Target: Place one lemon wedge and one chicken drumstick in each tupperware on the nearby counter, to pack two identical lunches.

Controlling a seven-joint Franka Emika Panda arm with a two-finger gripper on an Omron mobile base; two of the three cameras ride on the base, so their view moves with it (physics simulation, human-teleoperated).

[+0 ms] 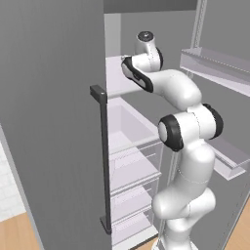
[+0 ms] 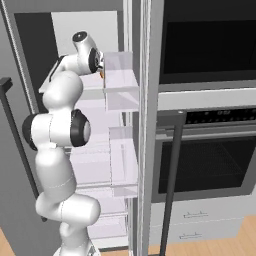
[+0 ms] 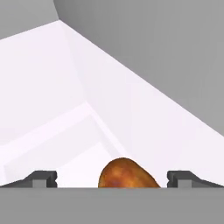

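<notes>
Drumstick (image 3: 126, 173) lies on the white fridge shelf (image 3: 52, 109), between the fingertips of the gripper (image 3: 112, 178), whose jaws stand fully open, gripping nothing. Judging so, 0 lunches look packed.

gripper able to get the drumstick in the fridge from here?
Probably yes. In the hand view the drumstick lies between the two spread fingertips of the open gripper, on the pale fridge shelf, with nothing in between.
</notes>
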